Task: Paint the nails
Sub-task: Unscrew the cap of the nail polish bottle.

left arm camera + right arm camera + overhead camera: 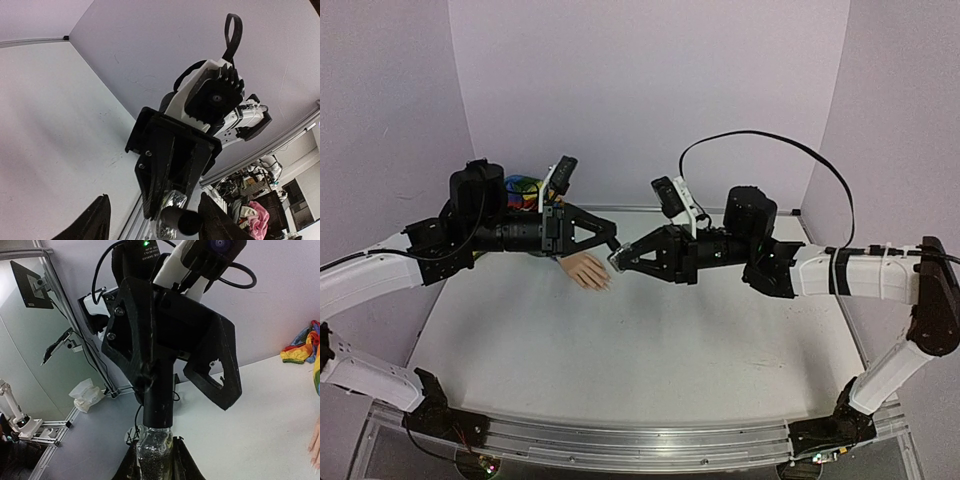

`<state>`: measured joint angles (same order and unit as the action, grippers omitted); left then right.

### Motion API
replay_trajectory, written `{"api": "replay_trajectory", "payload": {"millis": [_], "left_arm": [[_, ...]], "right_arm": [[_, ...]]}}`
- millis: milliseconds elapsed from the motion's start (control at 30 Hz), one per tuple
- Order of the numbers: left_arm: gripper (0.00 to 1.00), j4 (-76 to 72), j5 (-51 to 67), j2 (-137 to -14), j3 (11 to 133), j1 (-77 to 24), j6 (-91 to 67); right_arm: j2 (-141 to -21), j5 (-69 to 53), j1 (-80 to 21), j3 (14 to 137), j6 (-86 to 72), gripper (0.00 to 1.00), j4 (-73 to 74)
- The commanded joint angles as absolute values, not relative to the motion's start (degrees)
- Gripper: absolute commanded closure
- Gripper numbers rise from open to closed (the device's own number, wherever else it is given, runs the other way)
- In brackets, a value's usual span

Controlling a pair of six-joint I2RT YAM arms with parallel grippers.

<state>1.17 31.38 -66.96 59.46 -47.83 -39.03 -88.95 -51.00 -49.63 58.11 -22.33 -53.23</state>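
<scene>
Rail [620,445], white table [650,350], fake hand [588,271], lilac walls [650,90]

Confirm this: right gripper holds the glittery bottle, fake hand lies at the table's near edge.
Wrong on the hand. The top view shows the fake hand toward the far side of the table. The right gripper does hold the glittery bottle.

Soft, even overhead light is washing the surface [650,350] pale with only faint shadows, while both wrist views are bending at their edges and blurring the nearest parts.
</scene>
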Motion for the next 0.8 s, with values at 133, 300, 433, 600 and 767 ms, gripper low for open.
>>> {"api": "replay_trajectory", "payload": {"millis": [133, 300, 433, 600, 767], "left_arm": [[0.61, -6.93, 34.59, -70.89, 66.85, -52.44, -35.96], [0.79, -6.79, 31.82, -71.00, 65.67, -52.47, -36.38], [0.94, -5.58, 27.43, -71.69, 65.42, -52.47, -38.12], [1.00, 1.05, 19.24, -73.48, 67.32, -52.47, -40.34], [1.00, 5.93, 18.53, -74.01, 69.35, -52.49, -37.15]], "right_arm": [[-86.67, -53.24, -48.85, 58.97, -24.29, 1.00, -61.26], [-86.18, -49.50, -48.78, 57.92, -22.25, 1.00, -59.49], [-85.13, -38.08, -49.25, 57.37, -16.57, 1.00, -51.52], [-85.31, -6.06, -58.13, 58.59, 1.44, 1.00, -40.86], [-85.79, -12.69, -57.66, 60.83, -2.22, 0.85, -37.05]]}}
